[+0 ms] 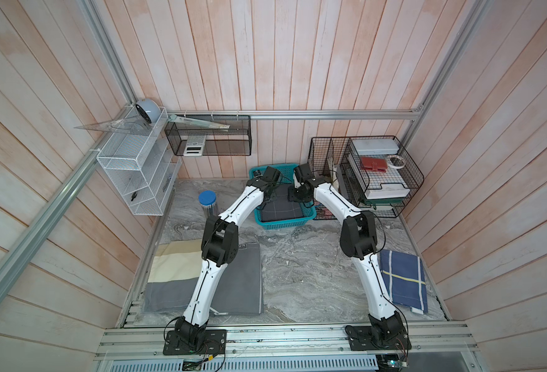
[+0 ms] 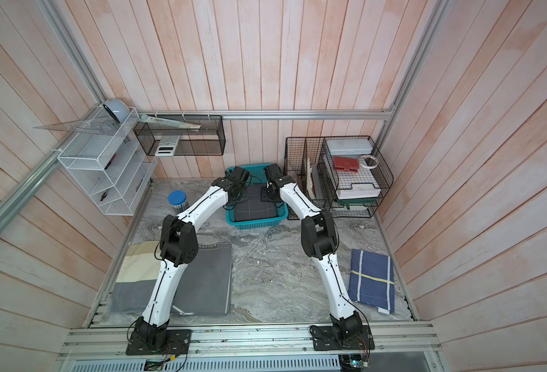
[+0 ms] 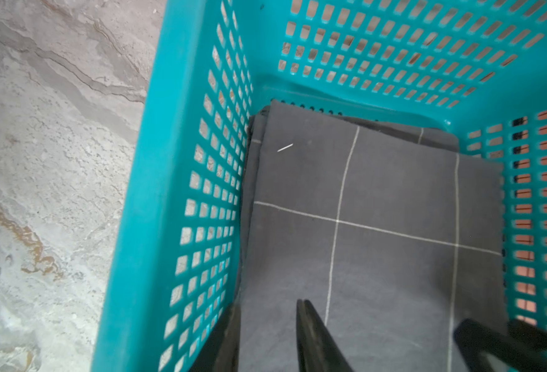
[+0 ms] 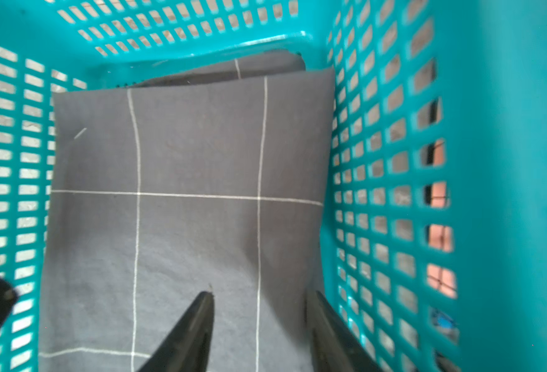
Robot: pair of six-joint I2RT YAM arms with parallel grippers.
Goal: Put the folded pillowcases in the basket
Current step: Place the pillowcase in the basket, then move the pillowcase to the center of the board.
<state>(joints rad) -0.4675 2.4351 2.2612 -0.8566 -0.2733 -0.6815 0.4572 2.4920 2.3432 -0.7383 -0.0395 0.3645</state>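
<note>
Left fingers (image 3: 311,335): apart, holding nothing, inside basket (image 3: 175,161), over pillowcase (image 3: 378,193).
Right fingers (image 4: 191,331): apart, holding nothing, inside basket, one close to its wall.
Pillowcase: grey, white grid, folded, flat on basket bottom.
Basket: on worktop (image 1: 298,257), just beside black wire rack (image 1: 322,157).
Cloths: blue cloth (image 1: 402,280) and grey cloth (image 1: 243,280) on worktop, outside basket.

arms (image 1: 201,290): white links | black joints (image 1: 219,243) | black cables (image 1: 382,236) | black baseplates (image 1: 195,344)

"SSION" on grey folded cloth (image 2: 205,280)
</note>
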